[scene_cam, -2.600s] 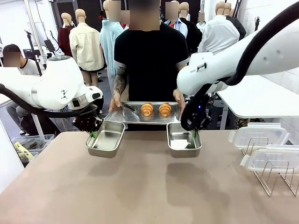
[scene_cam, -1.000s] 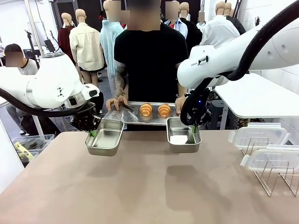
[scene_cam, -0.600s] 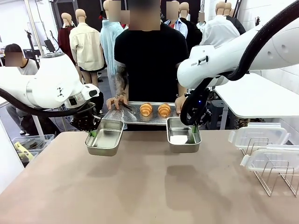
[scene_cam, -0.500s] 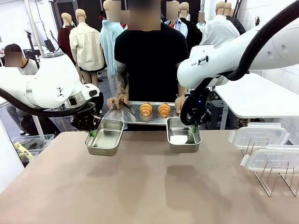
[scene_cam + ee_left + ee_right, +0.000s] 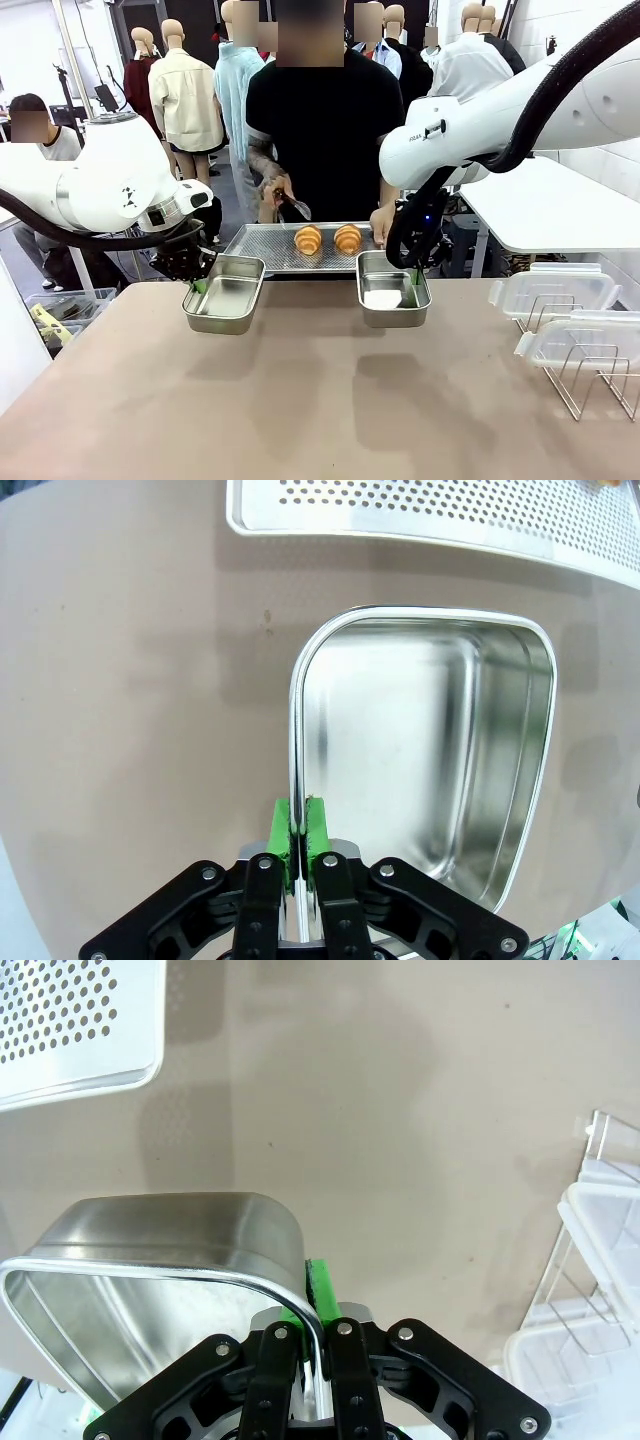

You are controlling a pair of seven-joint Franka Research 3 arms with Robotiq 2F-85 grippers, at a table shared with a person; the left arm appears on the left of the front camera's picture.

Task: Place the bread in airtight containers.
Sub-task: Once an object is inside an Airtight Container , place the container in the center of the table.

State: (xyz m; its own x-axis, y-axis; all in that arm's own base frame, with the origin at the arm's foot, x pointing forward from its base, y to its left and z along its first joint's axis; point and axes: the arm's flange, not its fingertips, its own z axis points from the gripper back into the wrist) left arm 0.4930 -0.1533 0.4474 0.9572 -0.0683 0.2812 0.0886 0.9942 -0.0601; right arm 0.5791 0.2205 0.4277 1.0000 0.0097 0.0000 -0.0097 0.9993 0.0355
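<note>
Two golden croissants [image 5: 308,239] [image 5: 347,238] lie side by side on a perforated steel tray [image 5: 262,252], which a person holds at the far side of the table. The person's other hand holds tongs [image 5: 296,207] raised above the tray. My left gripper [image 5: 200,286] [image 5: 300,832] is shut on the rim of the left tin [image 5: 226,293] [image 5: 430,750]. My right gripper [image 5: 413,290] [image 5: 316,1305] is shut on the rim of the right tin [image 5: 392,293] [image 5: 150,1260]. Both tins hang above the table just in front of the tray, with no bread in them.
Two clear plastic lids [image 5: 555,290] [image 5: 582,340] rest on a wire rack [image 5: 590,385] at the table's right edge, and also appear as lids [image 5: 600,1260] in the right wrist view. The tray's edge [image 5: 430,520] [image 5: 60,1030] lies beyond each tin. Bare brown tabletop [image 5: 320,410] stretches toward the near side.
The person's hand has left the tray's left edge and risen with the tongs. The tray has dipped slightly. Both grippers and tins have stayed where they were.
</note>
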